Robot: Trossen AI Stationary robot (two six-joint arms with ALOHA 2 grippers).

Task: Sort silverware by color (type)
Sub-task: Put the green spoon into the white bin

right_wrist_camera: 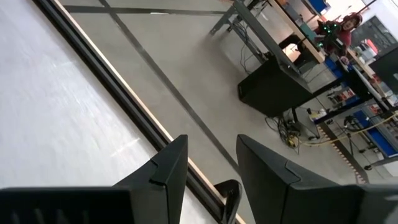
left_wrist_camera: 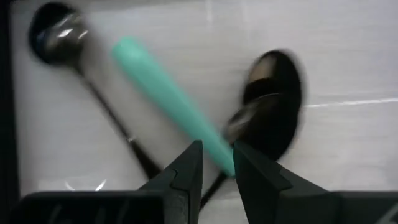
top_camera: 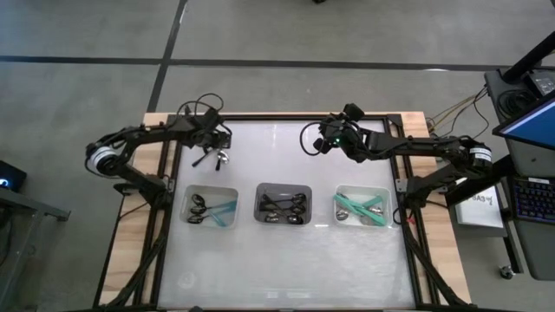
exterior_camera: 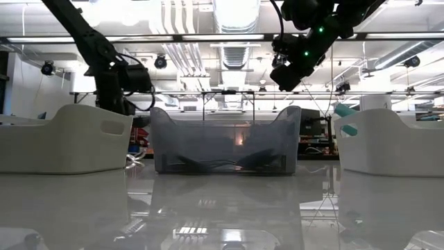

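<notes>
My left gripper (left_wrist_camera: 216,149) is low over the table's far left part (top_camera: 214,156), part open over a mint-green spoon (left_wrist_camera: 165,93). Two black spoons lie on the table beside it, one (left_wrist_camera: 56,31) with its long handle running toward the fingers, the other (left_wrist_camera: 273,93) showing its bowl. My right gripper (right_wrist_camera: 211,162) is open and holds nothing. It hangs raised over the far middle of the table (top_camera: 325,143). More spoons lie in the three trays. In the low view the left tray (exterior_camera: 66,139) hides my left fingertips. My left gripper has the mint-green spoon's handle (left_wrist_camera: 219,149) under its two parted fingers, which lie across it, coming from above. The handle's rounded free end (left_wrist_camera: 124,46) sticks out past the fingertips. The bowl end is hidden under the fingers.
Three trays stand in a row near the table's middle. The left white tray (top_camera: 211,208) holds dark spoons and a mint one. The grey middle tray (top_camera: 284,205) holds black spoons. The right white tray (top_camera: 362,208) holds mint spoons. Black frame rails border the table.
</notes>
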